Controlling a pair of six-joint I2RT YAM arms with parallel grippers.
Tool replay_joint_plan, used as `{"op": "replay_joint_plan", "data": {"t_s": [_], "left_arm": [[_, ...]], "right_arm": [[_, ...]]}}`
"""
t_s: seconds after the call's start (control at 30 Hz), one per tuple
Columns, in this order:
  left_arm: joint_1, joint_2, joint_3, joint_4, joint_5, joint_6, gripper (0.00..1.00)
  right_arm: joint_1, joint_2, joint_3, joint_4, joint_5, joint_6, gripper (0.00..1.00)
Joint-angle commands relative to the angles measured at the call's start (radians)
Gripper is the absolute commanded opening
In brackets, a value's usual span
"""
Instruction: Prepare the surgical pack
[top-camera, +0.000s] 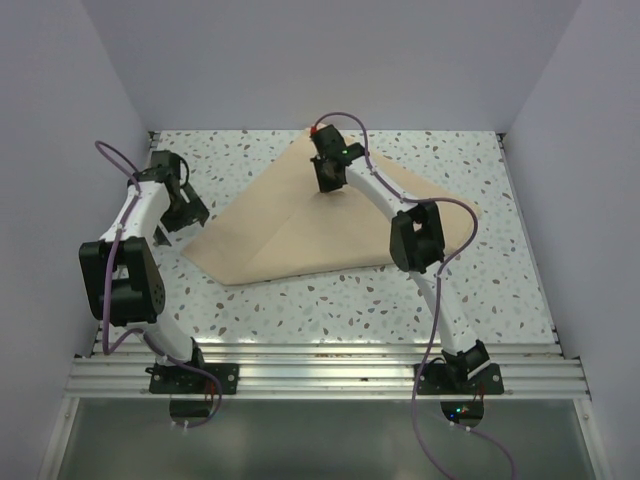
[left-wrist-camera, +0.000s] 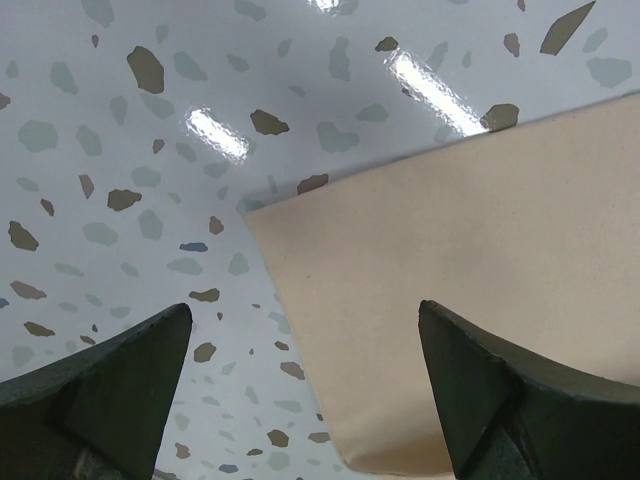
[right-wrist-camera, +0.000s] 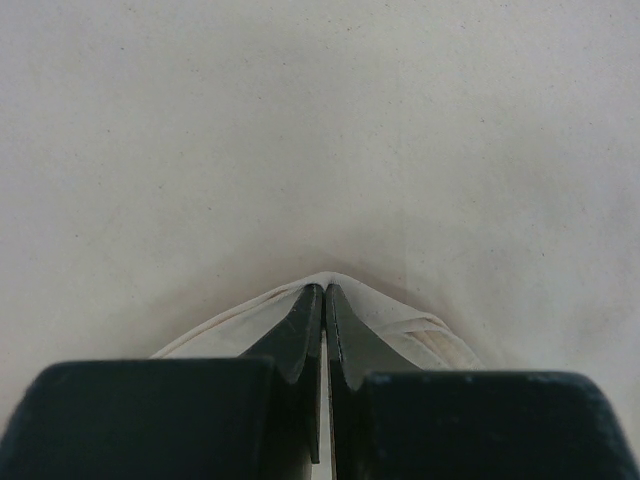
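Two sets of jaws tend one tan cloth (top-camera: 300, 235) on the desk (top-camera: 330, 300). Left jaws gape, released, with a cloth corner just beneath them. Farther off, right jaws clench a raised fold, a pinch the right wrist view shows. Folding seems early: one flap over, the rest left.

I see a speckled table (top-camera: 300, 300), an aluminium rail (top-camera: 320, 365) along its near edge, and plain walls (top-camera: 60, 100) around it.
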Motion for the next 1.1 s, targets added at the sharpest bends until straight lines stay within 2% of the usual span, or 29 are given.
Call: {"op": "replay_joint_plan", "data": {"t_s": [0.0,0.2,0.4,0.57,0.67,0.77,0.97,1.07], "left_arm": [[0.008,0.009,-0.002,0.026,0.024,0.027,1.00],[0.013,0.026,-0.003,0.033,0.037,0.053,1.00],[0.033,0.058,0.000,0.024,0.040,0.071,1.00],[0.072,0.066,-0.020,0.038,0.053,0.102,1.00],[0.111,0.056,-0.066,0.073,0.126,0.117,0.99],[0.142,0.043,-0.114,0.130,0.178,0.137,0.96],[0.158,0.059,-0.167,0.222,0.266,0.164,0.81],[0.158,0.078,-0.167,0.268,0.309,0.167,0.79]], "right_arm": [[-0.017,0.021,0.038,0.032,0.014,0.014,0.00],[-0.017,0.011,-0.048,0.035,-0.014,0.014,0.01],[-0.015,0.031,-0.060,0.022,-0.057,0.023,0.12],[-0.015,0.048,-0.055,0.014,-0.081,0.028,0.15],[-0.017,0.067,-0.035,-0.003,-0.094,0.032,0.17],[-0.017,0.071,-0.034,-0.001,-0.103,0.039,0.19],[-0.017,0.071,-0.035,0.006,-0.114,0.048,0.20],[-0.017,0.074,-0.037,0.008,-0.117,0.046,0.20]]}}
